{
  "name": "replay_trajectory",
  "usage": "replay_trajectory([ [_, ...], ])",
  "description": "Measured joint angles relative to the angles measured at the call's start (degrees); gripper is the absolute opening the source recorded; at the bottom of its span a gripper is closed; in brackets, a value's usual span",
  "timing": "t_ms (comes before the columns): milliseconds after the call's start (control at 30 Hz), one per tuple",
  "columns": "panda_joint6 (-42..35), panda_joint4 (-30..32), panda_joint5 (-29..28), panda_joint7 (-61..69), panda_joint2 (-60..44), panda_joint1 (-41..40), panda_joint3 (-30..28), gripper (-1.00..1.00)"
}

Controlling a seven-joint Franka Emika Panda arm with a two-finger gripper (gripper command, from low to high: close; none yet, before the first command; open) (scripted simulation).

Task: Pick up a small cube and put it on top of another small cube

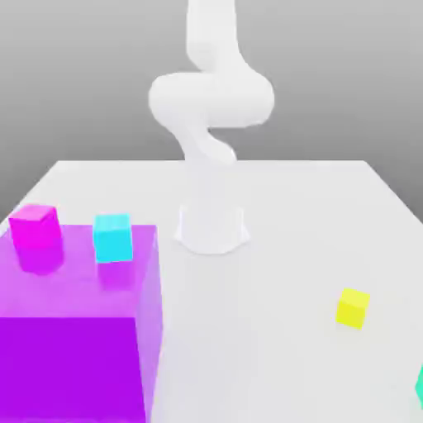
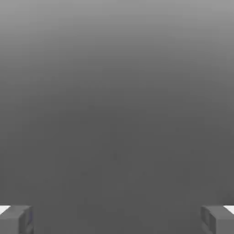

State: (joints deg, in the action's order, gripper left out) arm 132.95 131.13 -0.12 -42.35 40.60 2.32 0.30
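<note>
The small teal-green cube (image 1: pixel 420 387) peeks in at the lower edge of the exterior view's right, mostly cut off by the frame. The small bright yellow cube (image 1: pixel 353 307) rests on the white table a little up and to the left of it. In the hand view my gripper (image 2: pixel 117 219) is open, its two fingertips (image 2: pixel 18 219) far apart against a plain grey background with nothing between them. The white arm (image 1: pixel 211 99) rises from its base at the table's middle.
A big purple block (image 1: pixel 78 330) fills the exterior view's lower left. A magenta cube (image 1: pixel 35 225) and a lighter cyan-blue cube (image 1: pixel 112 237) sit on its top. The white table (image 1: pixel 264 330) stretches between the block and the yellow cube.
</note>
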Motion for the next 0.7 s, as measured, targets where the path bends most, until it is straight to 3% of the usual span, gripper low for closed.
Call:
replay_trajectory([
  [700,9.91,-5.48,-2.03,28.46,-44.0,16.43,6.76,0.0],
])
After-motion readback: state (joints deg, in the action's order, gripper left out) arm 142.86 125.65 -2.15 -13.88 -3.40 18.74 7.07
